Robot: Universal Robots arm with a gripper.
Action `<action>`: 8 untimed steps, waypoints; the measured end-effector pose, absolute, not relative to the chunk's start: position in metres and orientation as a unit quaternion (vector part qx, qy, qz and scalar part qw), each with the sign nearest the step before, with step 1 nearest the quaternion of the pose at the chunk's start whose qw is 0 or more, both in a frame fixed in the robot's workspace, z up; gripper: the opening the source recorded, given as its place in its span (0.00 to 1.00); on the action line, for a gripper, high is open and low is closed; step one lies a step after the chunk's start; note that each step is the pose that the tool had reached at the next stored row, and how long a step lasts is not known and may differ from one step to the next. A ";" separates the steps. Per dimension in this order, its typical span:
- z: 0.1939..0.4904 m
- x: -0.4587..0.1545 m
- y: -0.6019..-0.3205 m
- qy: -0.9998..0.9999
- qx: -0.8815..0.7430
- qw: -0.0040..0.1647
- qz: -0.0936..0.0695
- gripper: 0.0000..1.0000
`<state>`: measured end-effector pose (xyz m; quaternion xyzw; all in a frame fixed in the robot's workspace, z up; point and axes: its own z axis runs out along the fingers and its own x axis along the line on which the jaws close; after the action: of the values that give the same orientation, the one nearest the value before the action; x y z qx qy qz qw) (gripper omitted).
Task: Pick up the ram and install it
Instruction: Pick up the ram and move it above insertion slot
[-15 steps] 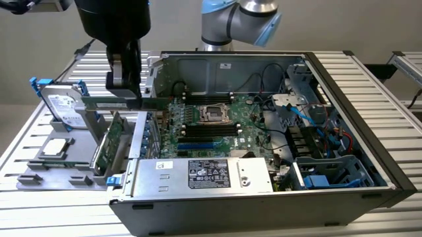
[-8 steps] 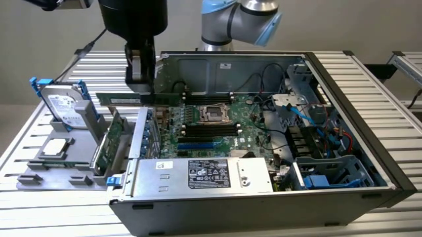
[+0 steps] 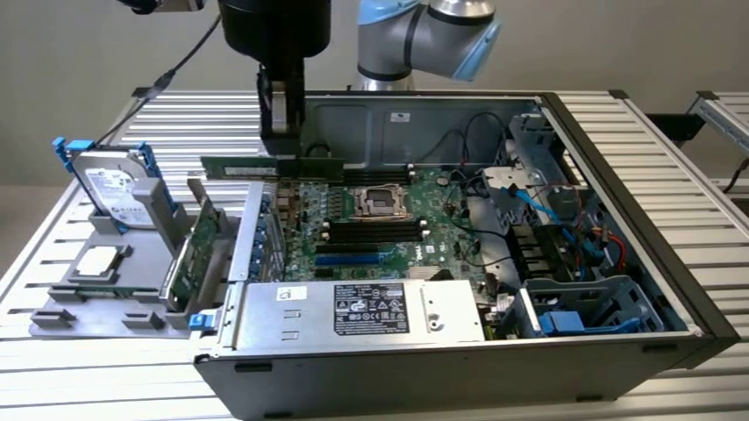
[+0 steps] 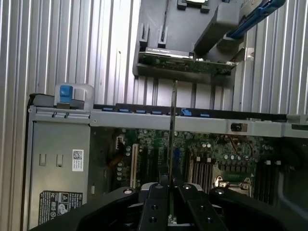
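the slatted worktop [image 3: 655, 132] carries an open computer case [image 3: 445, 377] lying on its side, with a grey holder tray [image 3: 70, 320] just beside it on the exterior view's left. inside the case, the power supply [image 3: 363, 311] fills the near side and the motherboard [image 3: 433, 210] lies behind it. the black memory slots [image 3: 374, 230] sit just beside the cpu socket [image 3: 381, 202]. task status: the pick-up is done and the installation is not. the ram [image 3: 234, 167] is off the tray and in the air, held level with its long edge roughly parallel to the slots. no part of it touches a slot. the claw [image 3: 281, 145] is closed on the ram near its middle. in the wrist view the stick [image 4: 172, 125] appears edge-on between the fingers [image 4: 154, 202]. it crosses the case's side rail [image 4: 216, 122], so one end is over the board and the other over the worktop strip beside the tray. clearances: the slots look unobstructed from above, and the space over the board reads as open. the side rail lies directly under the stick. an upright expansion card [image 3: 193, 246] stands in the tray at the end next to the case, and a hard drive [image 3: 111, 189] near the tray's outer end. loose cables [image 3: 532, 206] crowd the case on the exterior view's right, well apart from the slots.
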<state>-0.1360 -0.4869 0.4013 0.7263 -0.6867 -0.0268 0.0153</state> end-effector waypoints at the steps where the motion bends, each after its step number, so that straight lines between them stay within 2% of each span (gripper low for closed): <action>1: 0.401 -0.133 -0.485 -0.687 0.726 0.015 -0.026 0.14; 8: 0.397 -0.114 -0.471 -0.687 0.726 0.012 -0.023 0.14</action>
<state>-0.1137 -0.4707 0.3968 0.7265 -0.6867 -0.0231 0.0119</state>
